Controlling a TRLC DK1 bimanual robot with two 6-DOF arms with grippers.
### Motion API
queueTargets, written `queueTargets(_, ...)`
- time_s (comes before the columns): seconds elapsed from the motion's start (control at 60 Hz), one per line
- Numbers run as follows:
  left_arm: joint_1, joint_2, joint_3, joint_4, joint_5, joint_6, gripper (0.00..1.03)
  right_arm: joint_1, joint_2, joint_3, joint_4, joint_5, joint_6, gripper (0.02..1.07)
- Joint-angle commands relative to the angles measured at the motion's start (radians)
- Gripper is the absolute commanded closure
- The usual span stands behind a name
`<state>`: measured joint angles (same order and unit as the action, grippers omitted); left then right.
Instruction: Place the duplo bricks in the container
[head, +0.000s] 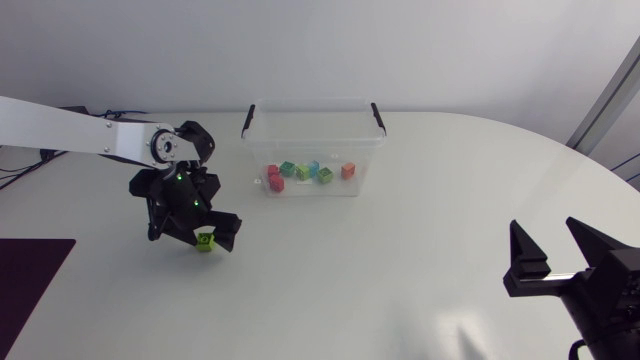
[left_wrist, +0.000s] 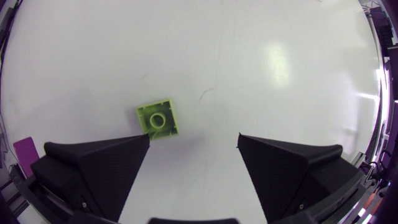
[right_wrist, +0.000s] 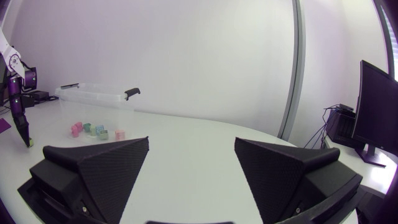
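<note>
One white table (head: 420, 290) bears everything. Toward its far side stands the clear, open-topped container (head: 312, 105), with about six small bricks (head: 305, 172) already on its floor. The left gripper (left_wrist: 193, 140) hangs pointing down at the table, near the container's left front corner, its jaws spread wide and gripping nothing. The right gripper (head: 553, 255) sits at the near right, well apart from all else, jaws likewise wide and bare. Smallest is the lime brick (left_wrist: 159, 119), flat on the table outside the container, hollow side up. It lies off-centre by the tip of one left jaw rather than midway between the two; whether it touches that tip I cannot tell. It looks a hard, hollow plastic piece: light, stiff, smooth-sided, a little slippery, not fragile. The best hold, I judge, is across two opposite flat walls, low on the body, once the jaws are centred over it. A pinch on the corners would likely twist it out.
</note>
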<state>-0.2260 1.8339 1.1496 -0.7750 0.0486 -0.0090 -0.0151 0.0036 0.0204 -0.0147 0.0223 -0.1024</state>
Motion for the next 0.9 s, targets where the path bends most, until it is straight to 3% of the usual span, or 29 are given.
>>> queueTargets(0.0, 0.005, 0.051, 0.030, 0.011, -0.007, -0.036, 0.04, -0.005, -0.008, -0.022, 0.016, 0.001, -0.010, 0.07)
queueTargets(0.167, 0.028, 0.065, 0.012, 0.056, -0.062, -0.036, 0.10, -0.005, -0.008, -0.022, 0.016, 0.001, -0.010, 0.07)
queueTargets(0.5, 0.031, 0.102, 0.088, 0.056, -0.062, -0.029, 0.05, -0.005, -0.008, -0.022, 0.016, 0.001, -0.010, 0.07)
queueTargets(0.683, -0.029, 0.126, 0.131, 0.045, -0.061, -0.043, 0.04, -0.005, -0.008, -0.022, 0.016, 0.001, -0.010, 0.07)
queueTargets(0.883, -0.045, 0.180, 0.208, 0.026, -0.062, -0.020, 0.04, -0.005, -0.008, -0.022, 0.016, 0.001, -0.010, 0.07)
